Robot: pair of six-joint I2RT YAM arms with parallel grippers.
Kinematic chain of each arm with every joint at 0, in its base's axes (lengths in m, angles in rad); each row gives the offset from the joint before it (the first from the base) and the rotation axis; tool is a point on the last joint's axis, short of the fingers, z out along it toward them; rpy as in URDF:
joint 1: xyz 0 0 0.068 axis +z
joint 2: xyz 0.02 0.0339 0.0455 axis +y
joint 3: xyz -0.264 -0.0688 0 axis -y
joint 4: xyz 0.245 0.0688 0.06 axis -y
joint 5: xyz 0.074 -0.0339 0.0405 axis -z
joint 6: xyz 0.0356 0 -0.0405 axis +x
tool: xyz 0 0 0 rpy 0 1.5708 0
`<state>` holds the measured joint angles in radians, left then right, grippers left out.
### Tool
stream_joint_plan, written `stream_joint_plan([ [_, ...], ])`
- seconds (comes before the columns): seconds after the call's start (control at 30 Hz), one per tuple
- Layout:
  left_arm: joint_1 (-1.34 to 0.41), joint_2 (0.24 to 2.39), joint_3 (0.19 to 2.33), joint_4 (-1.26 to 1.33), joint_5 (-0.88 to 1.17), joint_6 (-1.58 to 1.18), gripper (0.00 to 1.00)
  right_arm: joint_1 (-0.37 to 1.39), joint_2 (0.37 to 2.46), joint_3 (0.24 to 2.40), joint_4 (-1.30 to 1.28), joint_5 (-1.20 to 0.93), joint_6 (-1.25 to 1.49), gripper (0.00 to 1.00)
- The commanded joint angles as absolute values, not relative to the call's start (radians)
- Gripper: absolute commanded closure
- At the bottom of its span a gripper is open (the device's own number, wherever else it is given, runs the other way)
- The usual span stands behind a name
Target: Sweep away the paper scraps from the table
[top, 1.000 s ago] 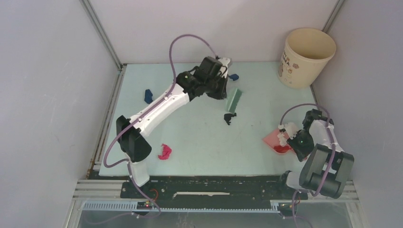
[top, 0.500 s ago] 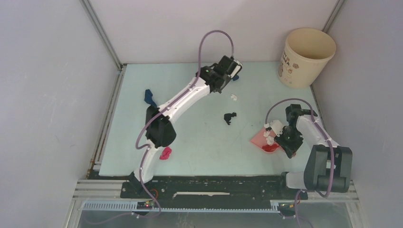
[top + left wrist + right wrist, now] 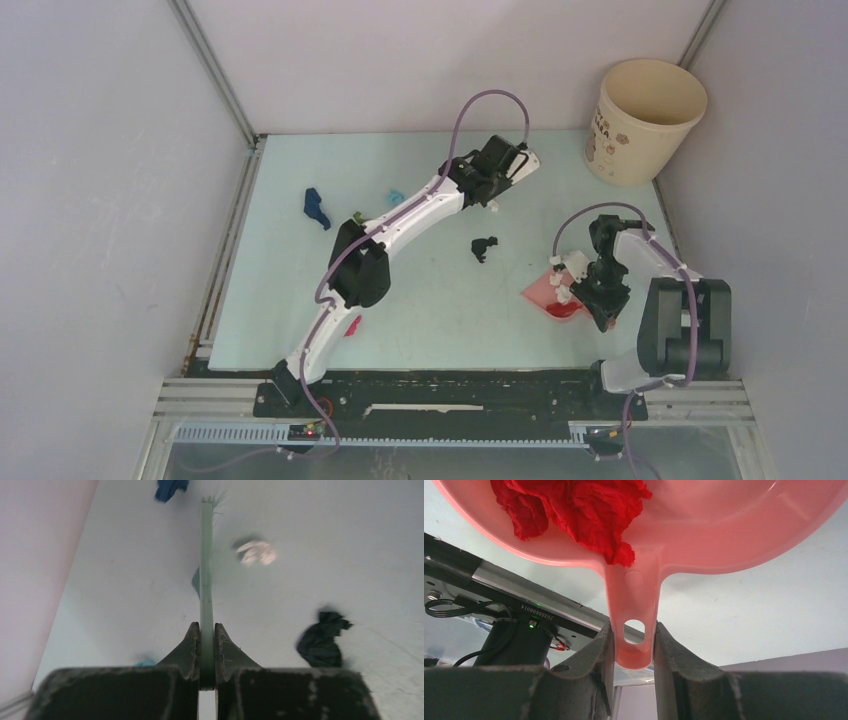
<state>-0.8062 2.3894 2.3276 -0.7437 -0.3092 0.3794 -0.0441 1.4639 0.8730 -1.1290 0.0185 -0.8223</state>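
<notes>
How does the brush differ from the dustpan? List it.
The brush is pale green; the dustpan is pink. The brush shows as a thin strip; the dustpan is a broad scoop. The dustpan holds a red paper scrap; the brush none. Shared: left fingers clamp the brush, right fingers the dustpan.
</notes>
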Motion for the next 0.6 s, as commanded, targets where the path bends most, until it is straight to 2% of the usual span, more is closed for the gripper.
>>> stream_joint_plan([
  [0.0,-0.831,2.375,2.375,-0.722,-0.127,0.392,1.0,-0.037,1.513,0.939,-1.148,0.012,-0.787,1.0],
  [0.3,-0.885,2.196,2.135,-0.752,0.082,0.329,0.99,-0.035,1.635,1.024,-1.141,0.01,-0.748,1.0],
  [0.57,-0.998,2.076,2.074,-0.721,0.174,0.252,0.99,-0.011,1.685,1.068,-1.125,-0.044,-0.727,1.0],
])
